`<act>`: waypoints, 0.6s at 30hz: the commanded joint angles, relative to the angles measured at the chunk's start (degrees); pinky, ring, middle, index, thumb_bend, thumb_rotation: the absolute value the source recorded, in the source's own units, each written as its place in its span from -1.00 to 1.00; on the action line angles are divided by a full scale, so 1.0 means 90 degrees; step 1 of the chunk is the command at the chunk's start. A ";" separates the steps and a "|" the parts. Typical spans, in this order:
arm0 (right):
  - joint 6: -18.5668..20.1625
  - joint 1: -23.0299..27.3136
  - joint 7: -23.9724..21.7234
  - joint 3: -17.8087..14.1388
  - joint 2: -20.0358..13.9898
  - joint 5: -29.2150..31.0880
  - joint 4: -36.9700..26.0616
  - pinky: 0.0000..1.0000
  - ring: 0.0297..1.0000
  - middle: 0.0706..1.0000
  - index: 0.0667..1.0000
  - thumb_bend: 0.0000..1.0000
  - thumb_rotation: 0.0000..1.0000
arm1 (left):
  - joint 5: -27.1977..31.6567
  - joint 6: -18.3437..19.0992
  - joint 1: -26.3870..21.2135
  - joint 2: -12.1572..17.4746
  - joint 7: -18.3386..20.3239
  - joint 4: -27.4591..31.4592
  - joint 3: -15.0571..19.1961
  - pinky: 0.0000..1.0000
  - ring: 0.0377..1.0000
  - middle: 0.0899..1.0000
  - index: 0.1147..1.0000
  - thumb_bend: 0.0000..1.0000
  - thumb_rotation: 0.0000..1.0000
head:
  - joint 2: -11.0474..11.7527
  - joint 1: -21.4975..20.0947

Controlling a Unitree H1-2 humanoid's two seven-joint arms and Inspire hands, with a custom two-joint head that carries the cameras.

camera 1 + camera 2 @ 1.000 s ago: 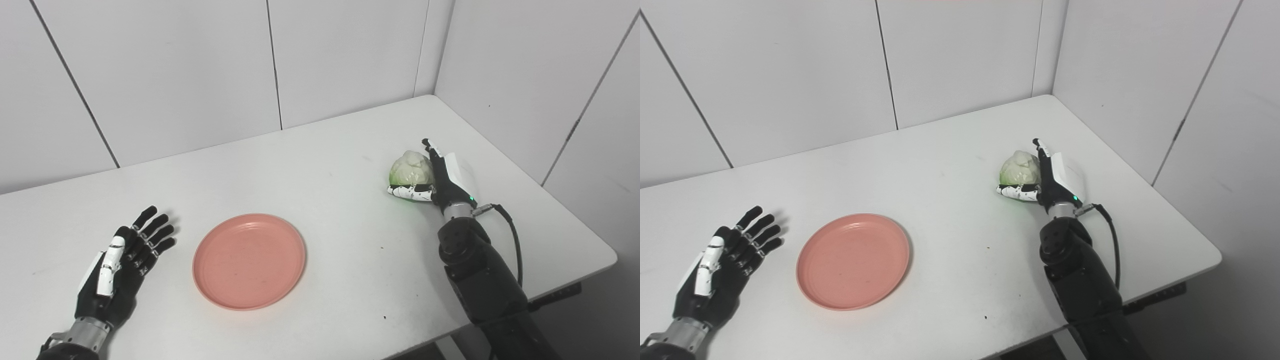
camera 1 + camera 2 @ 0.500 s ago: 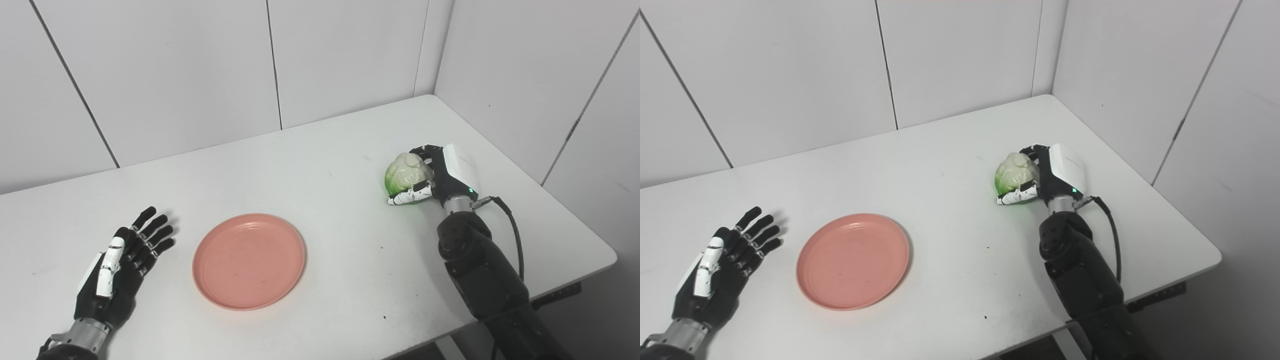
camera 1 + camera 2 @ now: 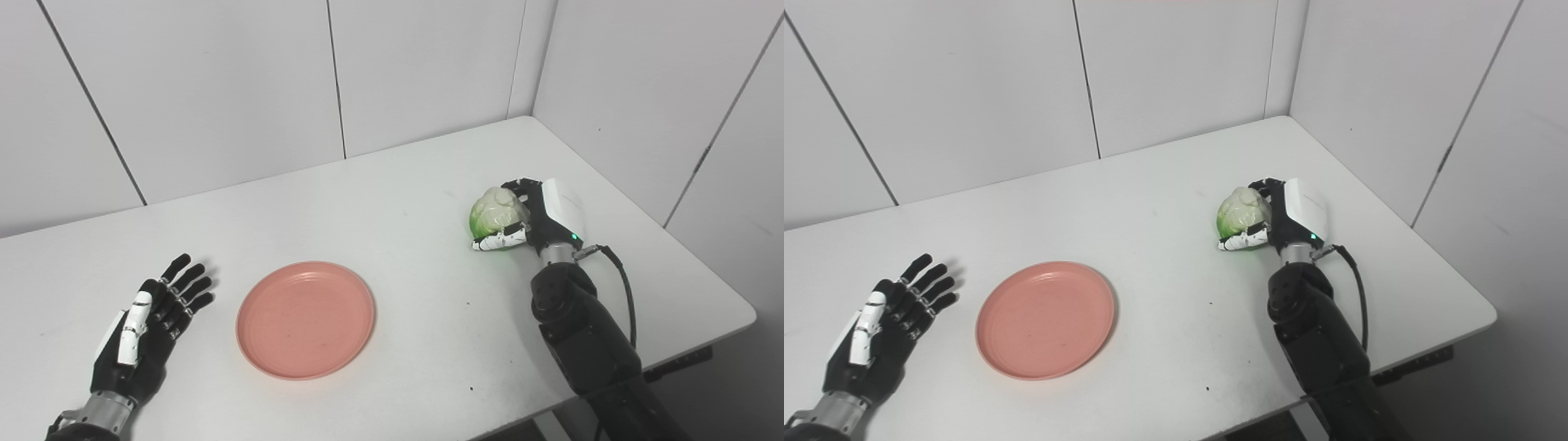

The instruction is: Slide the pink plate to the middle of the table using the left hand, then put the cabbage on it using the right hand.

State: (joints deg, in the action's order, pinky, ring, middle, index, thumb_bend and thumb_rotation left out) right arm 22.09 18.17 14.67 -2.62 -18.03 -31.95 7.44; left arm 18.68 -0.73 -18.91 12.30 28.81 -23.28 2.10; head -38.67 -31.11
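Observation:
The pink plate (image 3: pixel 305 319) lies flat on the white table (image 3: pixel 392 196), a little left of the middle. My left hand (image 3: pixel 150 318) rests open on the table to the left of the plate, apart from it, fingers spread. The pale green cabbage (image 3: pixel 495 210) is at the right side of the table. My right hand (image 3: pixel 531 215) is shut on the cabbage, fingers curled over its top and thumb under its near side. I cannot tell whether the cabbage is off the table. It also shows in the right eye view (image 3: pixel 1240 211).
White wall panels stand behind the table and along its right side. The table's right edge (image 3: pixel 692 245) and front edge (image 3: pixel 551 404) are close to my right arm (image 3: pixel 582 331). A black cable (image 3: pixel 625 288) loops from the right wrist.
My right hand's fingers closed over the cabbage, which the hand was already touching, and hand and cabbage have shifted slightly left. The left hand and the plate have not moved.

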 commanded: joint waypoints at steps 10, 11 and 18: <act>0.0050 0.0268 -0.0172 0.0227 0.0102 -0.0243 -0.1447 -0.36 -0.24 -0.20 -0.03 0.05 -1.00 | -0.0110 0.0314 0.0327 -0.0155 -0.0209 0.0008 -0.0158 0.79 0.80 0.81 0.79 -0.07 0.97 | 0.0008 0.0338; 0.0105 0.0283 -0.0255 0.0269 0.0109 -0.0252 -0.1557 -0.32 -0.21 -0.19 -0.04 0.05 -1.00 | -0.0133 0.0327 0.0336 -0.0177 -0.0251 0.0041 -0.0173 0.79 0.80 0.81 0.79 -0.06 0.97 | 0.0009 0.0430; 0.0106 0.0399 -0.0707 0.0634 0.0330 -0.0336 -0.2051 -0.26 -0.18 -0.17 -0.04 0.05 -1.00 | -0.0262 0.0545 0.0502 -0.0354 -0.0629 0.0492 -0.0259 0.79 0.79 0.80 0.77 -0.06 0.95 | -0.0003 0.0893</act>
State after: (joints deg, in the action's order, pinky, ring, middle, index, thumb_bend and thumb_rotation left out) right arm 23.26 18.87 8.80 2.97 -14.92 -34.22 -8.87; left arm 17.34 0.69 -16.63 10.03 24.28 -18.31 0.80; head -38.76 -23.13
